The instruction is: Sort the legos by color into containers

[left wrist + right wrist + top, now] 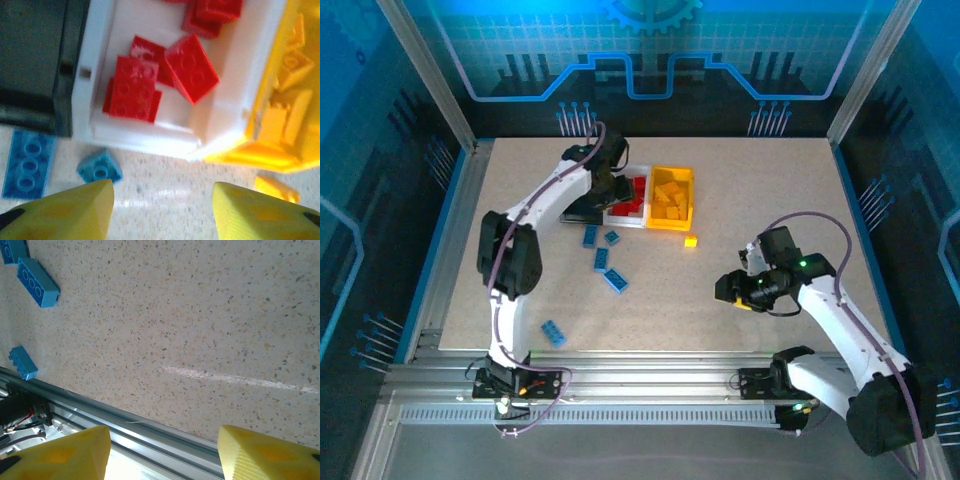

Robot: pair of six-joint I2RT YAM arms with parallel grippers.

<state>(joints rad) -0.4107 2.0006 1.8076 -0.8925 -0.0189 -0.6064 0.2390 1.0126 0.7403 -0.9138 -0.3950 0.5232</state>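
At the near edge, one blue lego (552, 333) lay alone on the worktop (770, 180). Right hand (164, 434), spread and empty, sat closest to the stray yellow lego (691, 241), which lay beyond it, just before the yellow bin (671, 227). Left hand (161, 187), spread, hovered over red legos (192, 67) in the white bin (95, 75).

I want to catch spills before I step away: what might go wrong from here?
1. The small blue brick lies close to the white bin. The open left tool may bump the bin while reaching for it.
2. The edge blue brick sits beside the metal rail. A clumsy grasp might push it off the table.
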